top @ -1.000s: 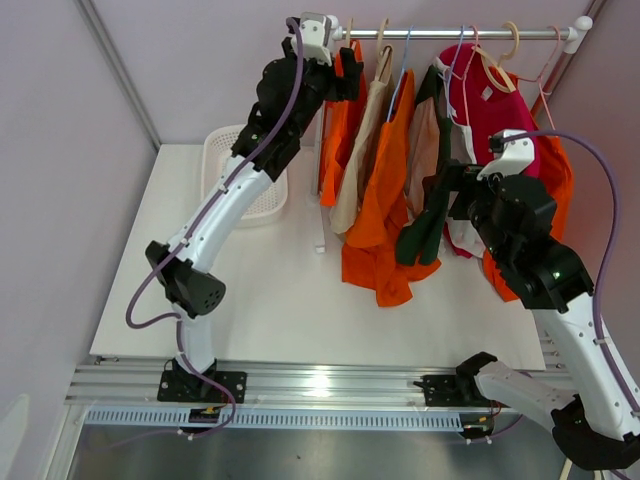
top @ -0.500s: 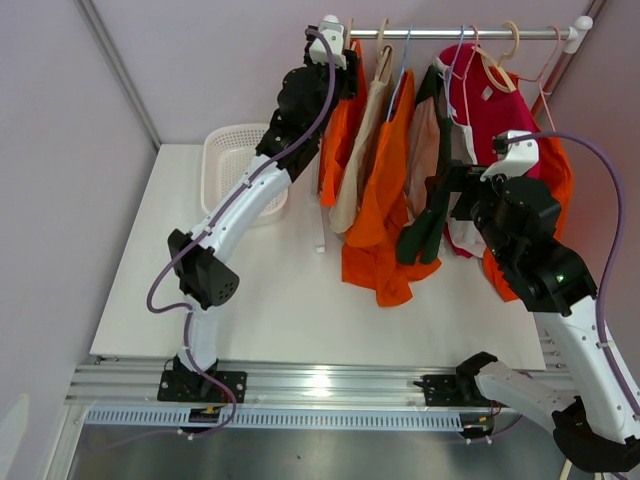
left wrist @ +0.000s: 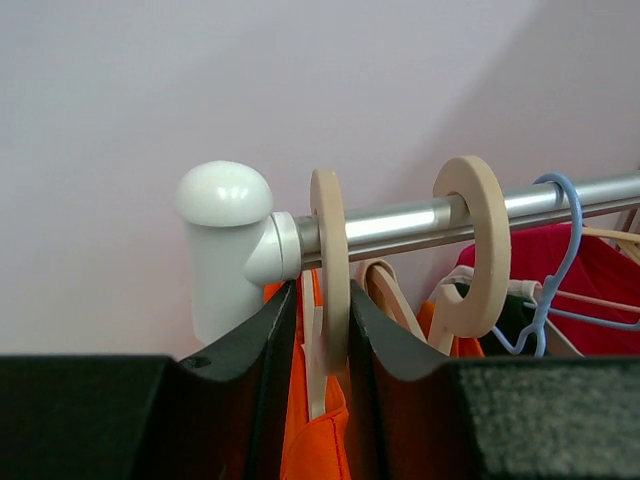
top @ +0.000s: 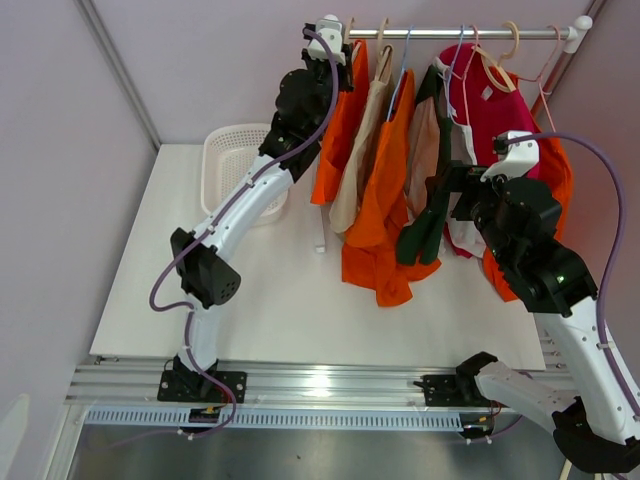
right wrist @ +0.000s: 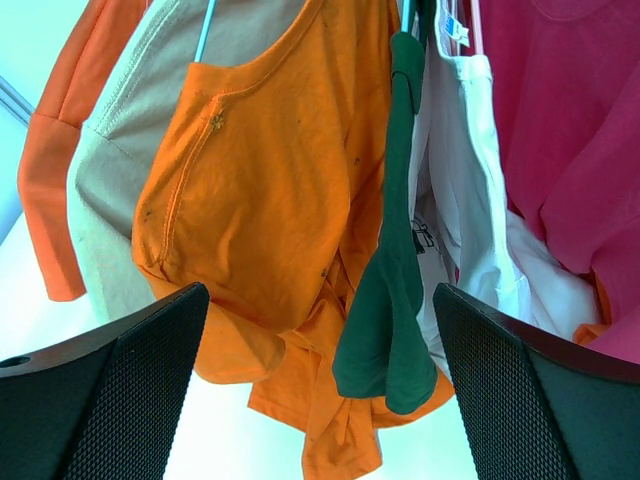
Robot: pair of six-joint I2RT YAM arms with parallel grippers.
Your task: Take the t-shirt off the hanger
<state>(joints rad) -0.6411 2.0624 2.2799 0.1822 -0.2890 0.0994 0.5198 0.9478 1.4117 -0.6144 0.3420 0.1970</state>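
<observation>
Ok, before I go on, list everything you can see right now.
rail: 1, silver, top back
hangers: several, beige, blue, pink, on rail
leftmost t-shirt: 1, orange, rail's left end
other garments: about six, beige, orange, green, white, red, hanging rightward
basket: 1, white, table's back left
table: 1, white, underneath
left gripper: 1, black, astride leftmost hanger
right gripper: 1, black, open, facing garments
</observation>
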